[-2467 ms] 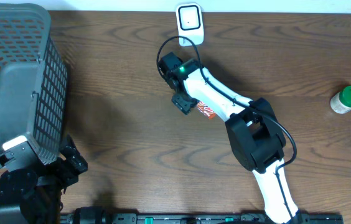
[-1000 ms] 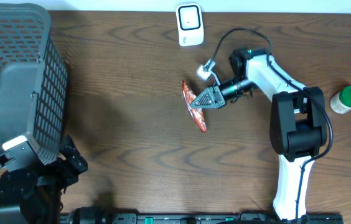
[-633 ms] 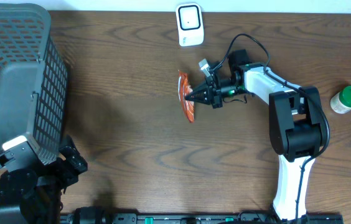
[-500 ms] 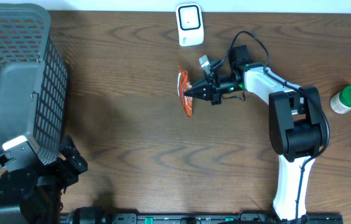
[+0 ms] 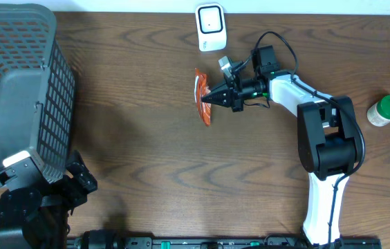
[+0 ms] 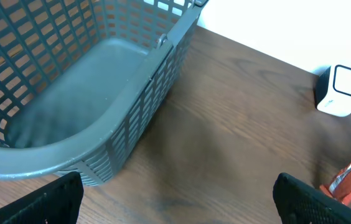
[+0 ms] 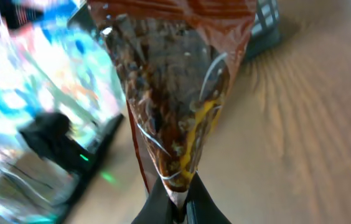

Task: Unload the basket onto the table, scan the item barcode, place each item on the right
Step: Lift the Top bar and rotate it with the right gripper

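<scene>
Snack packet point(image 5: 201, 105) held over the desk point(image 5: 133, 131) near the white scanner point(image 5: 210, 26), the right tool point(image 5: 207, 99) clamped on its edge. Left tool point(image 6: 178, 186) sits beside the basket point(image 5: 15, 83), fingers wide apart.

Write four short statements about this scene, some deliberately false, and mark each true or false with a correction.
1. The right hand is shut on the red-orange plastic snack packet. True.
2. The packet lies inside the grey plastic mesh basket. False: the right hand holds it near the white box-shaped scanner, well away from the basket.
3. The left hand is open and holds nothing. True.
4. The green-lidded white bottle stands beside the basket. False: it stands on the opposite, right side of the wooden table.
</scene>
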